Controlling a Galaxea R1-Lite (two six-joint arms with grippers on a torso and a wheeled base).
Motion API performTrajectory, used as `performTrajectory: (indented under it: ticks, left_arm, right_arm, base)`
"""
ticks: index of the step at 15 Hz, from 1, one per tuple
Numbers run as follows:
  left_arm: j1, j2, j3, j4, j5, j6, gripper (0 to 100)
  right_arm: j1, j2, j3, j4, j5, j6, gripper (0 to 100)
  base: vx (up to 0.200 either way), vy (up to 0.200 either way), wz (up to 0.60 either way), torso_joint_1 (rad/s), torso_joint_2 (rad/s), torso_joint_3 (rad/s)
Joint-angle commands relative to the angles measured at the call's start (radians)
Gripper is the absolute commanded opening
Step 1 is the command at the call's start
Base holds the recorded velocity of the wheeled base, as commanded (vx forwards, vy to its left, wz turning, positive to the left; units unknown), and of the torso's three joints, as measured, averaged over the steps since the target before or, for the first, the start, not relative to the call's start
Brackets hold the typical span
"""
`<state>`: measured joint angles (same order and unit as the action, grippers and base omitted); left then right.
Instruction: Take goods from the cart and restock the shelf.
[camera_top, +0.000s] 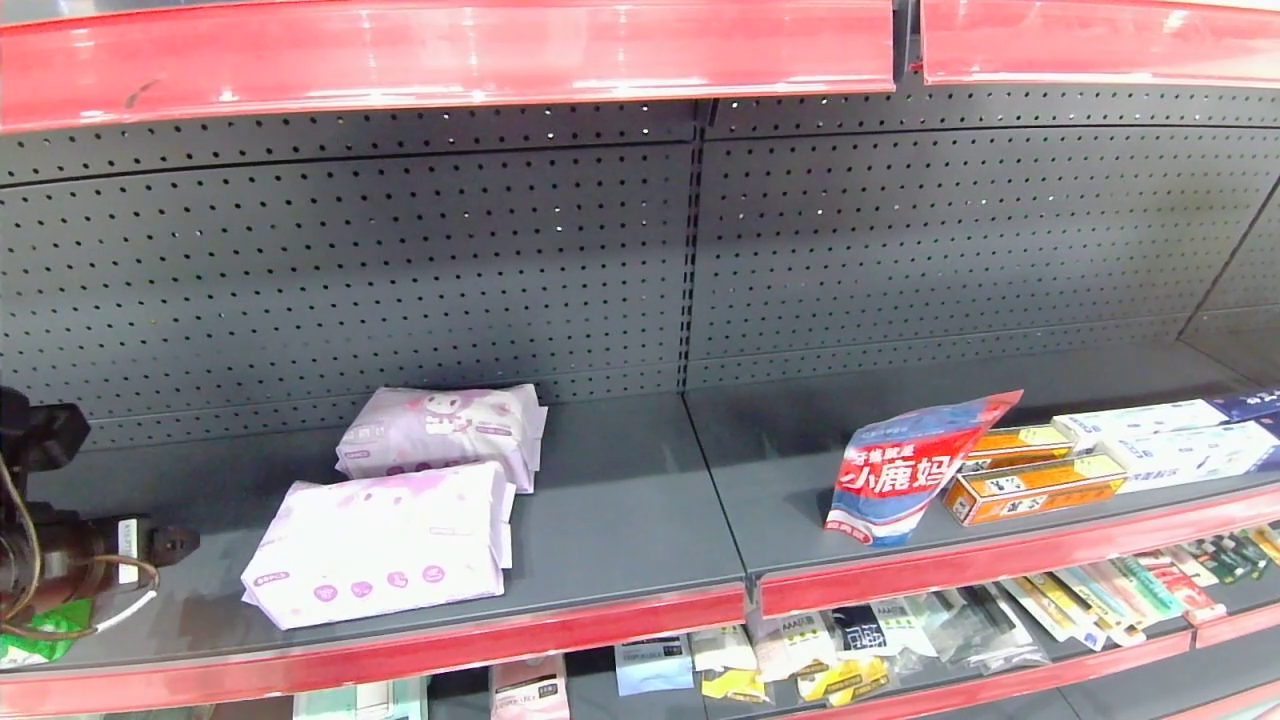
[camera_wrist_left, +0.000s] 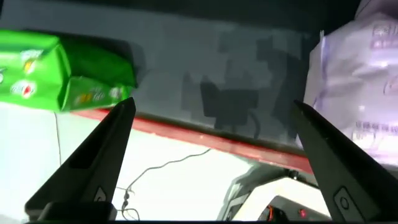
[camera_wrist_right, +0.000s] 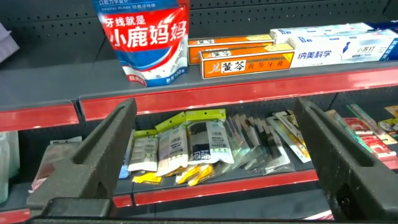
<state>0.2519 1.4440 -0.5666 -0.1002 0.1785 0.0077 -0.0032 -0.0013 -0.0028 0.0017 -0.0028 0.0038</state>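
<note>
Left wrist view: my left gripper (camera_wrist_left: 212, 104) is spread apart and holds nothing. It is just before the shelf (camera_wrist_left: 186, 56) edge, between a green pack (camera_wrist_left: 62, 74) and a tissue pack (camera_wrist_left: 360, 81). My right gripper (camera_wrist_right: 216, 104) is also apart and empty, facing the red-blue pouch (camera_wrist_right: 146, 40). I judge that a few goods are placed, but much of the shelf is bare, so most restocking is left.

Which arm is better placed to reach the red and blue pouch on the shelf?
Right. The right gripper, fingers open, faces the pouch; the left gripper sits far off by the green pack.
</note>
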Motion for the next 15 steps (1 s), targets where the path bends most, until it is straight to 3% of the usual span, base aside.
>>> performTrajectory:
  ticks: [1,15]
  left_arm:
    - [-0.011,0.068,-0.007,-0.032,-0.001,0.000,100]
    - [-0.094,0.187,-0.052,-0.082,-0.002,0.000,100]
  right_arm:
    - [0.000,0.001,0.000,0.000,0.000,0.001,100]
    - [0.000,0.001,0.000,0.000,0.000,0.001,100]
  base:
    - [0.000,0.000,0.00,0.000,0.00,0.000]
    - [0.000,0.000,0.00,0.000,0.00,0.000]
